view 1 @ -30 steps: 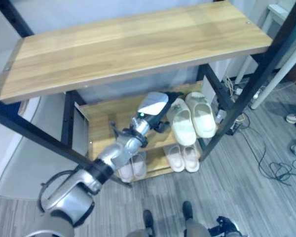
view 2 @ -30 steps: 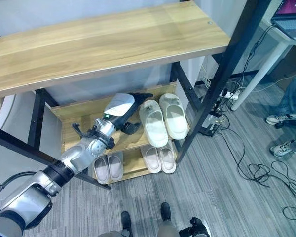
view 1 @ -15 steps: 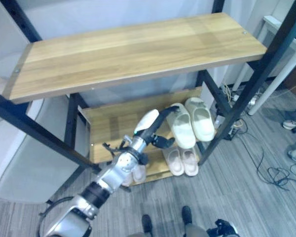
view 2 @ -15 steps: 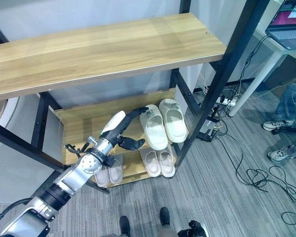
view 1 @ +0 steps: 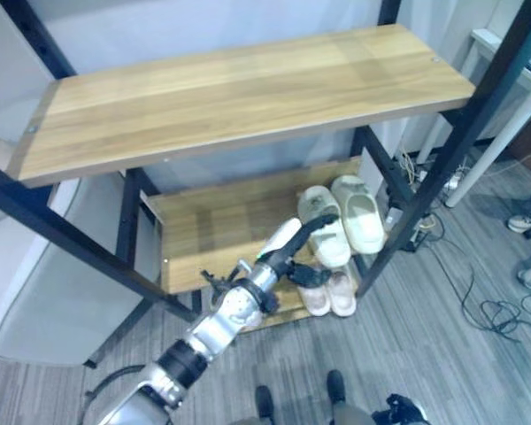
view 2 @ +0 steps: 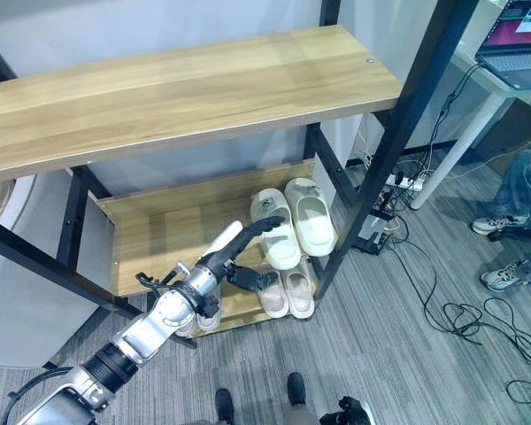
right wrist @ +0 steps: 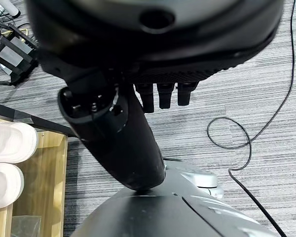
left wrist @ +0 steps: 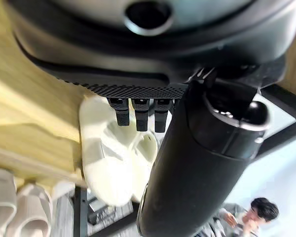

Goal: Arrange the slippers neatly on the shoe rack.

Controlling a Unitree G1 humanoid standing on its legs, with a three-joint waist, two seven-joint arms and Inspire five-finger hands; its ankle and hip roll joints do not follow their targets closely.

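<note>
Grey striped floor (view 2: 398, 354) lies nearest, with black cables (view 2: 478, 310) strewn at the right. The left hand (view 2: 239, 257) reaches low in front of the shoe rack (view 2: 398, 115), fingers relaxed and spread, holding nothing. The right hand (right wrist: 138, 148) hangs over the floor, fingers loose. Pink slippers (view 2: 285, 292) sit on the bottom shelf; the cream slippers (view 2: 292, 226) rest side by side on the middle shelf's right end. Beyond rises the bare wooden top shelf (view 2: 186, 88). A person's legs (view 2: 513, 195) show far right.

The shoe rack (view 2: 195, 75) is seen as pale, matt wood-grain boards on black metal posts. The cream slippers (view 2: 292, 221) at frame centre appear smooth, matt foam or rubber. The floor (view 2: 407, 354) is shown as grey, streaked planking.
</note>
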